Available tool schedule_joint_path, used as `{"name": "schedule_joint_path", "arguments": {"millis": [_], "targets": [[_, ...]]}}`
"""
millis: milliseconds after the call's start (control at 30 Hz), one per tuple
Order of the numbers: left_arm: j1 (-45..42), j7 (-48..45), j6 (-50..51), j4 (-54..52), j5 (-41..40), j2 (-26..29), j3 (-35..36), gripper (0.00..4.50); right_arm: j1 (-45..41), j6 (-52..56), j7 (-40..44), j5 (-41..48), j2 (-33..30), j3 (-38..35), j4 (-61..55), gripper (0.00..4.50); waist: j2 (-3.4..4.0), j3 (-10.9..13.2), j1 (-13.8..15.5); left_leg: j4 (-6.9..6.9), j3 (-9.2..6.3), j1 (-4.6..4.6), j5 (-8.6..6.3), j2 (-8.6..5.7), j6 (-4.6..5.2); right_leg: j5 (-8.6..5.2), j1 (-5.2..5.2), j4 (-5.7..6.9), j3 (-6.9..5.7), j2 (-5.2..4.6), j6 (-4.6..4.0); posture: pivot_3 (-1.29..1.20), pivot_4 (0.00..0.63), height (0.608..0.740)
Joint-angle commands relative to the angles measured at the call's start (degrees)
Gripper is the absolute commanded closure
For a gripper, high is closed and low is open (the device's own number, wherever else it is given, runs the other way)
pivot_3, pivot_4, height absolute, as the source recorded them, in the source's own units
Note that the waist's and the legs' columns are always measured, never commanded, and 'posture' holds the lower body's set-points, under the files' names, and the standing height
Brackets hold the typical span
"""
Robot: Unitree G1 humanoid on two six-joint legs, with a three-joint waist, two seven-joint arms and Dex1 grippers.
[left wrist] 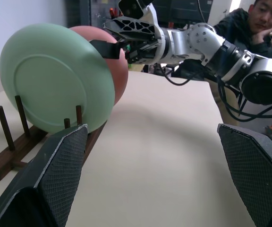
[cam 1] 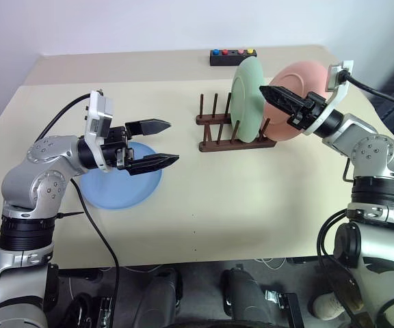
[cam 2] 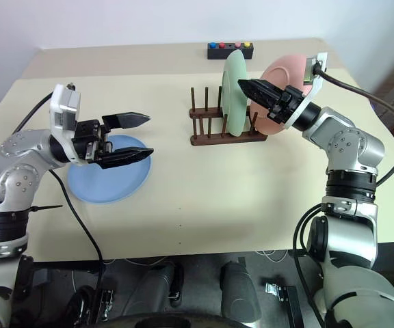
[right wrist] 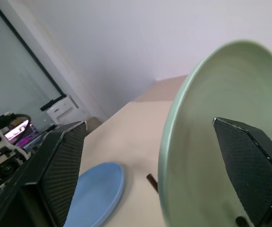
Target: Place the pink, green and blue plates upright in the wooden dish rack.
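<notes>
Your wooden dish rack sits toward the far middle of the desk, dark brown, two base rails with rows of thin pegs. The green plate stands upright in it, near the rack's right end, with empty pegs to its left. The pink plate stands on edge just behind and to the right of the green one, at the rack's right end; you can't tell from these views whether its rim sits between pegs or only leans there.

Your right pincer is up at the top of those two plates, fingers spread. In the head views its tips overlap the gap between green and pink. In the right wrist view the green plate's rim runs between the two fingers, neither one pressing on it. It is holding nothing.

The blue plate lies flat on the desk at the near left, well apart from the rack. Your left pincer hovers well above its far right edge, pointing level toward the rack, fingers spread wide and empty.

Small black box with coloured buttons sits at the far edge, behind the rack. A person is visible past the desk in the left wrist view.
</notes>
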Motion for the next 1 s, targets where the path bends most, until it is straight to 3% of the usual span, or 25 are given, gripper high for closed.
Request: {"name": "schedule_joint_path", "arguments": {"millis": [33,267,500,667,833,1000], "targets": [[-0.1,-0.4,-0.3,-1.5,-0.9,1.0,1.6,0.00,-3.7,-2.7,-0.7,2.1,-1.3,-3.7,-2.5,0.06,0.00,0.0,0.0,0.00,0.00,0.00,0.00,0.00,0.00,0.00,0.00,0.00,0.01,0.00,0.00,0.00,0.150,0.740],[0.3,-0.2,-0.3,-1.4,-0.7,1.1,1.6,0.00,-2.1,-10.2,1.3,1.0,-2.4,-4.6,-8.5,0.06,0.00,0.0,0.0,0.00,0.01,0.00,0.00,0.00,0.01,0.00,0.00,-0.02,0.01,0.00,0.01,0.00,0.150,0.740],[-1.6,3.4,4.4,7.0,4.2,8.6,2.3,0.00,11.9,-13.4,13.0,1.9,-7.3,0.8,-28.0,0.06,-0.01,0.0,-0.1,-0.02,0.01,0.01,-0.03,0.01,0.05,0.01,0.01,-0.06,0.02,0.02,0.02,0.00,0.150,0.740],[-4.5,5.6,1.4,13.3,8.9,10.9,3.3,0.00,15.7,-10.0,16.2,6.6,-9.2,0.8,-31.6,0.06,-0.05,0.0,0.1,0.00,0.01,0.01,-0.04,0.01,0.06,0.08,0.02,-0.08,0.03,0.02,0.10,0.00,0.150,0.740],[-5.4,10.5,4.1,26.1,15.7,16.8,3.0,0.00,18.1,-8.8,18.0,9.9,-9.7,1.5,-34.7,0.06,-0.09,0.0,-0.3,-0.03,0.03,0.02,-0.04,0.02,0.07,0.08,-0.02,-0.09,0.07,0.05,0.10,0.00,0.150,0.740],[-4.7,15.6,8.9,30.1,16.8,17.6,5.2,0.00,18.7,-9.5,17.8,9.2,-9.3,2.6,-34.4,0.06,-0.24,0.0,0.3,-0.02,0.04,0.01,-0.05,0.02,0.08,0.08,-0.02,-0.10,0.09,0.01,0.11,0.00,0.150,0.740]]}}
